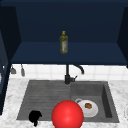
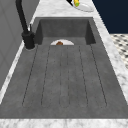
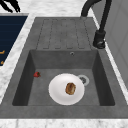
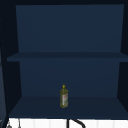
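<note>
Here, left hand (image 1: 35,117) at the sink's front-left edge, fingers curled, holding nothing.
From left to right in the front view: the left hand hovers over the front rim of the sink (image 1: 45,92) drainboard; a red ball (image 1: 67,114) sits just beside it; a white plate (image 1: 88,108) carrying a brown item lies in the basin. A faucet (image 1: 68,75) stands behind; an oil bottle (image 1: 63,42) stands upright on the cabinet shelf above.

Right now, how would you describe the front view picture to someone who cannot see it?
A black robot hand hovers at the sink's front left edge, beside a large red ball. A white plate with a brown morsel lies in the basin, and a bottle stands on the blue shelf above the faucet.
</note>
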`<action>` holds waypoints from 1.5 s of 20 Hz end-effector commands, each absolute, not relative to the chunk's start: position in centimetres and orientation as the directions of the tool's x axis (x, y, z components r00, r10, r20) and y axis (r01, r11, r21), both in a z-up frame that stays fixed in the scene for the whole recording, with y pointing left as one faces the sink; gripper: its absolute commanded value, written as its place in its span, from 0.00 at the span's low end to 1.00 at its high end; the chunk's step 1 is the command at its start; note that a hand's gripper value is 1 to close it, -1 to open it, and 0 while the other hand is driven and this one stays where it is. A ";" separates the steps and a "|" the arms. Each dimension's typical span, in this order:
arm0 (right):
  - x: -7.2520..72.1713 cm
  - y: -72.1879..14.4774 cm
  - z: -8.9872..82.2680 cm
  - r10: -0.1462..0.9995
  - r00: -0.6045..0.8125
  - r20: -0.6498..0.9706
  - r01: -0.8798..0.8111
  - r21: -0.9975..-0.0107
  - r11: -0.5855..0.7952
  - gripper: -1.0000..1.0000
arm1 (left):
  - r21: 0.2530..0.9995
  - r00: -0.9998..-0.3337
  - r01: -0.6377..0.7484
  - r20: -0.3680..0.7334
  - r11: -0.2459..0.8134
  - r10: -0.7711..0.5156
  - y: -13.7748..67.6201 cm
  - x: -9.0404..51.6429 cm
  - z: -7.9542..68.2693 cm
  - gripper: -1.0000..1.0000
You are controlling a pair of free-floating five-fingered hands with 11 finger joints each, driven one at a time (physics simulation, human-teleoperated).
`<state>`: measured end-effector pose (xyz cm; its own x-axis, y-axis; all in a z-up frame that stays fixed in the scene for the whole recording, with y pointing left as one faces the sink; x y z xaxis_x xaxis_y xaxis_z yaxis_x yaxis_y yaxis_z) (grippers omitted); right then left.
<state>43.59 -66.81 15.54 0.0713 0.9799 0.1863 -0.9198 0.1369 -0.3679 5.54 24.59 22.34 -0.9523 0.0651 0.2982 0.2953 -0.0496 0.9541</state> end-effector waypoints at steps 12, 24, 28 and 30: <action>43.7 -65.6 15.8 0.982 0.119 0.145 -0.854 -0.490 0.176 0.00 | 0.954 -0.952 0.295 0.298 -0.050 0.065 24.6 5.5 22.3 0.50; 37.9 -67.1 17.1 0.969 0.152 0.195 -0.706 -0.665 0.244 0.00 | 0.954 -0.952 0.295 0.298 -0.050 0.065 24.6 5.5 22.3 0.50; 35.2 -68.0 16.6 0.968 0.149 0.202 -0.683 -0.687 0.248 0.00 | 0.954 -0.952 0.295 0.298 -0.050 0.065 24.6 5.5 22.3 0.50; 34.1 -69.1 17.0 0.965 0.143 0.222 -0.689 -0.678 0.258 0.00 | 0.954 -0.952 0.295 0.298 -0.050 0.065 24.6 5.5 22.3 0.50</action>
<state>36.00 -67.76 16.97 0.1279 0.9702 0.2058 -0.6879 0.2362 -0.6863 5.54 24.59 22.34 -0.9523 0.0651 0.2982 0.2953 -0.0496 0.9541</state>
